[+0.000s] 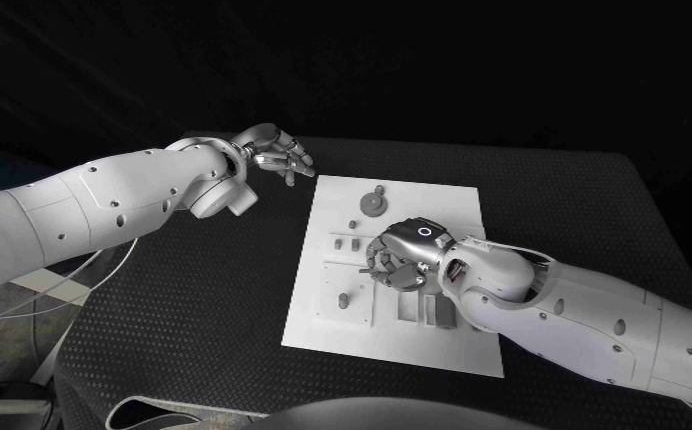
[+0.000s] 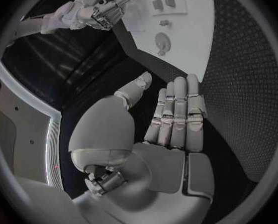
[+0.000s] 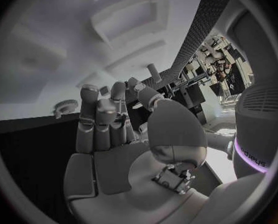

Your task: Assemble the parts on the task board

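Assembly partly done, apparently: several parts [image 1: 346,300] loose on task board [image 1: 433,350]. Right hand [image 1: 401,258] over board, grasp unclear; left hand [image 1: 277,158] part open, empty.

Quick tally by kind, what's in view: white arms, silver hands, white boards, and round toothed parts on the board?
Arms: 2, left arm and right arm
Hands: 2, left hand and right hand
Task board: 1
Round toothed part: 1
Total: 6
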Tool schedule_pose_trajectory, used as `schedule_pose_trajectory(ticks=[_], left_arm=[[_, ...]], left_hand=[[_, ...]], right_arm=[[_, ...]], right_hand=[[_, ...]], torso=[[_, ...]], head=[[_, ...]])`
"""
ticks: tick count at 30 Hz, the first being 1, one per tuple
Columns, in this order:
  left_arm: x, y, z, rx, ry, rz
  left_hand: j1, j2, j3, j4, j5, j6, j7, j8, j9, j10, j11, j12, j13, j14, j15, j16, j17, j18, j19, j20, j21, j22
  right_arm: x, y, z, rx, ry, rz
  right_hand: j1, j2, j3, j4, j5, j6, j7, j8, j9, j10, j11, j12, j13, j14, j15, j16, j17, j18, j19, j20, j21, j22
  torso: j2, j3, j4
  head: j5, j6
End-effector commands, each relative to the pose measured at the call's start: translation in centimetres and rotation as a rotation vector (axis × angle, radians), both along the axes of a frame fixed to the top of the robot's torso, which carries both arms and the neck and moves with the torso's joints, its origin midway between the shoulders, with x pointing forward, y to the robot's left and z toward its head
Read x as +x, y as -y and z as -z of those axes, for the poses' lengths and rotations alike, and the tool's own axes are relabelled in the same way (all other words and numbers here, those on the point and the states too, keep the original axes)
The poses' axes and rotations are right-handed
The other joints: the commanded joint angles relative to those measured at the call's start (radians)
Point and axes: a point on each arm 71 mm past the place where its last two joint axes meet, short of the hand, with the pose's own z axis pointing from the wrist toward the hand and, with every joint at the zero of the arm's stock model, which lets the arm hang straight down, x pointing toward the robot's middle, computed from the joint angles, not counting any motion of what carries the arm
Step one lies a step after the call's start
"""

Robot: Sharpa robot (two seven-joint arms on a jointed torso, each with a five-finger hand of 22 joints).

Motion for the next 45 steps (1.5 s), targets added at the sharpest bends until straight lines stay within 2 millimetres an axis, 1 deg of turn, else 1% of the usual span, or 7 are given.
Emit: schedule_pose_trajectory(ticks=[1, 12, 22, 26, 29, 35, 45], left_arm=[[-0.4, 0.5, 0.2, -0.044, -0.056, 0.016], [-2.5, 2.1, 2.1, -0.027, -0.252, 0.118], [-4.0, 3.6, 3.8, -0.013, -0.398, 0.174], [-4.4, 4.2, 4.3, -0.042, -0.436, 0.188], [-4.7, 4.6, 4.5, -0.065, -0.469, 0.206], [-5.2, 5.0, 4.7, -0.139, -0.536, 0.23], [-5.7, 5.2, 4.8, -0.222, -0.624, 0.298]], left_hand=[[-0.017, -0.001, -0.002, 0.011, 0.004, 0.009, -0.003, 0.007, 0.002, 0.003, -0.003, 0.007, 0.002, -0.006, -0.003, 0.007, -0.001, 0.013, -0.003, -0.004, 0.0, 0.0], [-0.103, 0.013, -0.053, 0.048, -0.008, 0.023, -0.009, 0.007, 0.0, 0.006, -0.005, 0.004, 0.012, -0.016, -0.003, 0.015, 0.002, 0.011, -0.01, -0.006, -0.002, 0.003], [-0.317, 0.047, -0.193, 0.137, -0.008, -0.008, -0.001, -0.012, -0.009, -0.004, -0.006, 0.003, 0.015, -0.032, -0.004, 0.017, 0.006, 0.021, -0.031, -0.007, -0.004, -0.011], [-0.341, 0.046, -0.205, 0.161, -0.008, -0.013, 0.0, -0.015, -0.011, -0.006, -0.007, 0.003, 0.015, -0.034, -0.006, 0.017, 0.006, 0.023, -0.034, -0.007, -0.004, -0.017], [-0.336, 0.048, -0.204, 0.161, -0.008, -0.016, 0.001, -0.017, -0.012, -0.008, -0.007, 0.003, 0.016, -0.036, -0.006, 0.017, 0.006, 0.024, -0.036, -0.007, -0.004, -0.018], [-0.289, 0.072, -0.215, 0.122, -0.008, -0.027, -0.001, -0.021, -0.013, -0.014, -0.003, 0.003, 0.017, -0.048, 0.0, 0.016, 0.007, 0.021, -0.046, -0.001, -0.004, -0.022], [-0.29, 0.111, -0.265, 0.089, -0.008, -0.035, -0.014, -0.025, -0.015, -0.026, 0.002, 0.002, 0.021, -0.085, 0.013, 0.005, 0.006, 0.011, -0.093, 0.011, -0.006, -0.042]], right_arm=[[0.1, -0.1, -0.6, 0.036, 0.014, 0.014], [0.4, -0.2, -3.4, 0.166, 0.049, 0.038], [0.1, -0.6, -4.7, 0.214, 0.062, 0.028], [0.0, -0.6, -4.9, 0.22, 0.065, 0.026], [0.1, -0.6, -5.0, 0.224, 0.068, 0.027], [0.0, -0.7, -5.2, 0.233, 0.074, 0.025], [0.3, -0.5, -5.1, 0.234, 0.079, 0.032]], right_hand=[[-0.011, 0.001, -0.001, 0.007, 0.002, 0.015, 0.012, 0.001, 0.001, 0.009, -0.002, 0.004, 0.001, 0.001, -0.007, 0.002, 0.001, 0.03, 0.001, -0.001, 0.007, 0.021], [-0.007, -0.004, 0.002, 0.005, 0.002, 0.014, 0.012, 0.0, 0.002, 0.008, -0.002, 0.003, 0.002, 0.001, -0.007, 0.002, 0.002, 0.03, 0.0, -0.003, 0.007, 0.021], [-0.004, -0.006, 0.004, 0.003, 0.002, 0.012, 0.013, -0.001, 0.002, 0.006, -0.001, 0.002, 0.001, 0.0, -0.007, 0.001, 0.002, 0.03, -0.001, -0.005, 0.007, 0.021], [-0.004, -0.006, 0.005, 0.003, 0.002, 0.012, 0.013, -0.002, 0.002, 0.006, -0.001, 0.002, 0.001, 0.0, -0.007, 0.001, 0.002, 0.03, -0.001, -0.005, 0.007, 0.021], [-0.003, -0.006, 0.005, 0.003, 0.002, 0.011, 0.013, -0.002, 0.002, 0.006, -0.001, 0.002, 0.001, 0.0, -0.007, 0.001, 0.002, 0.03, -0.001, -0.005, 0.007, 0.021], [-0.002, -0.006, 0.005, 0.003, 0.002, 0.011, 0.013, -0.002, 0.002, 0.006, -0.001, 0.001, 0.001, 0.0, -0.007, 0.001, 0.002, 0.03, -0.001, -0.006, 0.007, 0.021], [0.0, -0.006, 0.007, 0.002, 0.002, 0.011, 0.013, -0.002, 0.003, 0.006, -0.001, 0.001, 0.001, 0.0, -0.007, 0.001, 0.002, 0.03, -0.001, -0.006, 0.007, 0.021]], torso=[[0.0, -0.0002, -0.0001], [-0.002, -0.0013, 0.0009], [0.0, -0.0001, 0.0], [0.001, -0.0008, -0.0013], [0.001, -0.0013, -0.0012], [0.001, 0.0006, 0.0007], [0.001, 0.0001, 0.0007]], head=[[-0.003, 0.006], [-0.007, 0.032], [-0.004, 0.05], [-0.006, 0.054], [-0.006, 0.055], [-0.007, 0.055], [-0.009, 0.054]])
